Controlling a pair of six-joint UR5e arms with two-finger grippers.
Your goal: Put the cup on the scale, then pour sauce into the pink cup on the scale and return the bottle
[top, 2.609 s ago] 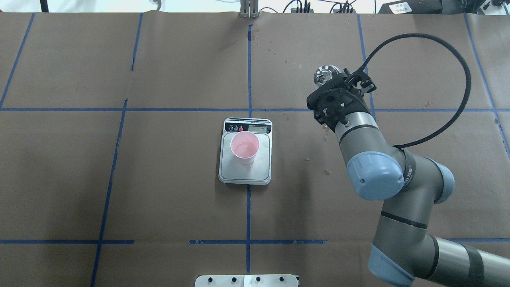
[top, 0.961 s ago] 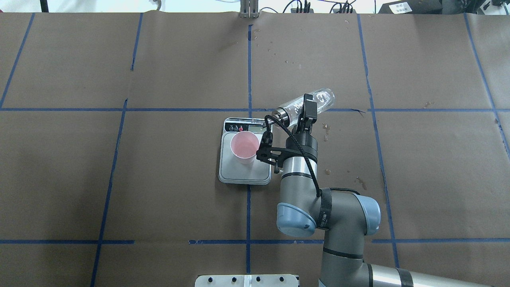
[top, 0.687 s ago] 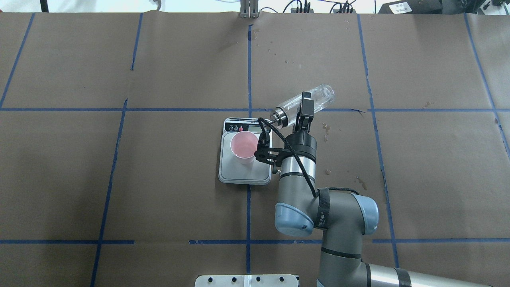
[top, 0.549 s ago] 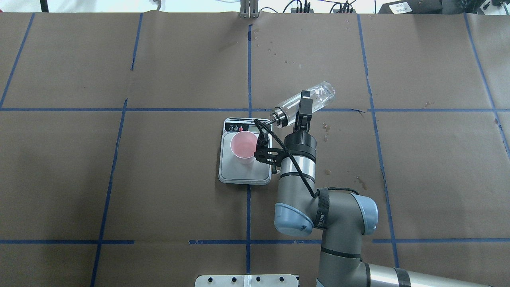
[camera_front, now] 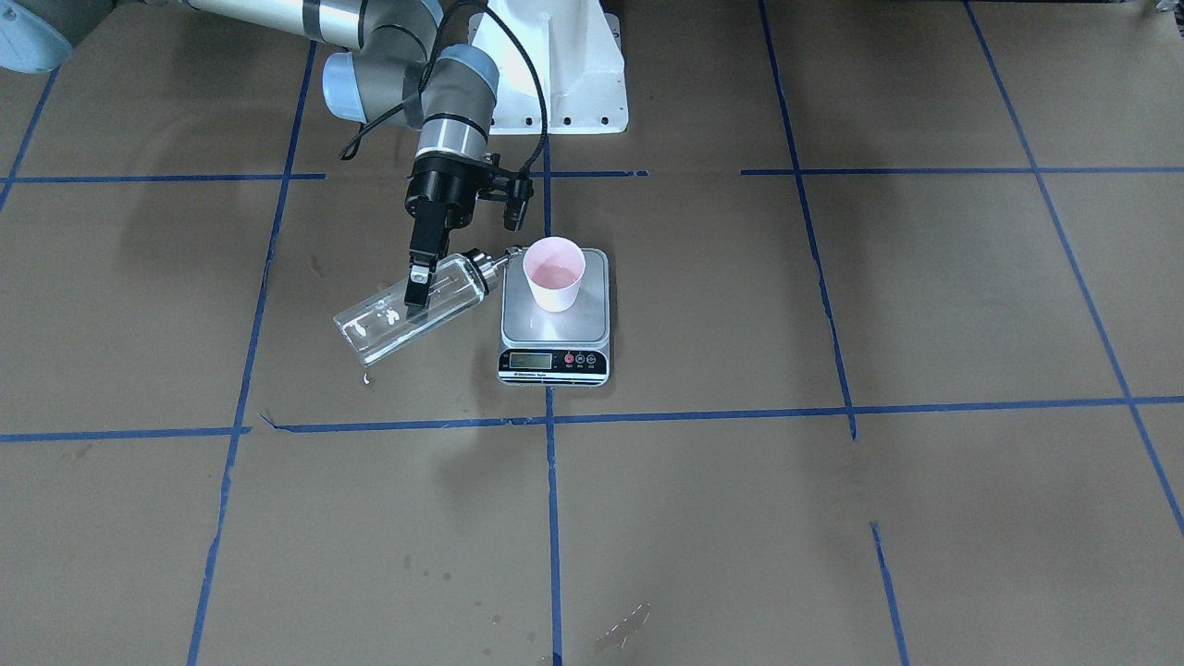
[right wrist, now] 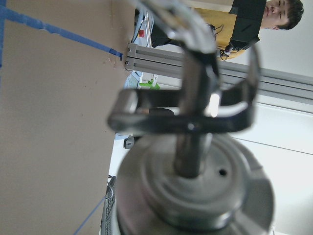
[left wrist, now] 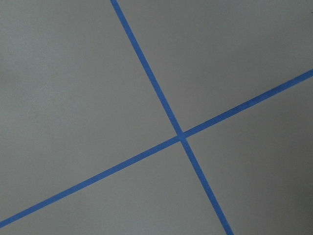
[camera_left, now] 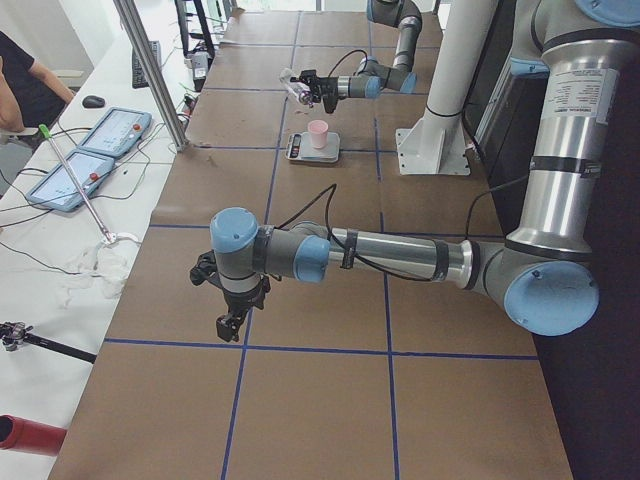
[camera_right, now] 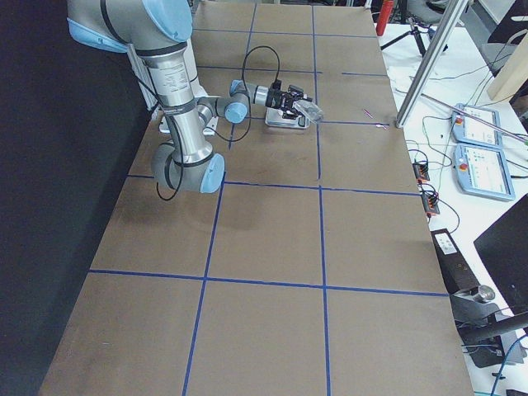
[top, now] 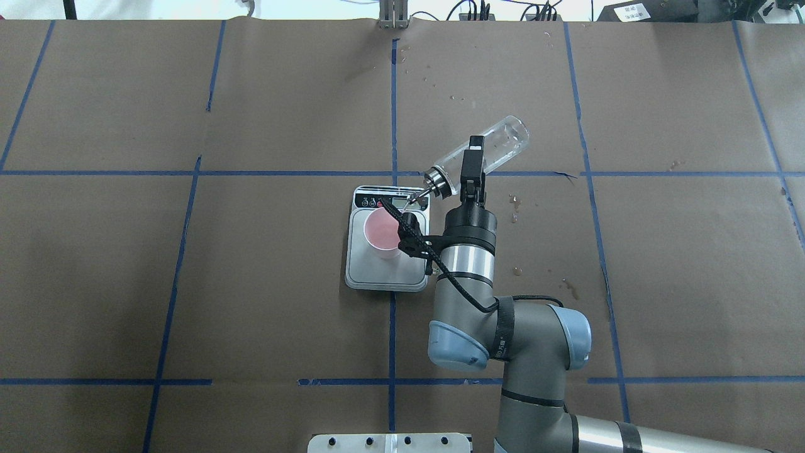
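Brown-papered table (top: 251, 283) | right end effector (top: 473, 165) clamped on tilted bottle (top: 506, 139) | left end effector (camera_left: 230, 325): grip unclear

In the overhead view the right arm (top: 466, 277) comes in from 5 o'clock, elbow bent, with its wrist pointing to 12 o'clock. The right gripper (top: 471, 166) is clamped across the bottle (top: 507, 139). In the left side view the left arm (camera_left: 400, 258) stretches from 3 toward 9 o'clock. The left gripper (camera_left: 231, 323) hangs toward 6 o'clock, and its jaws are too small to judge.
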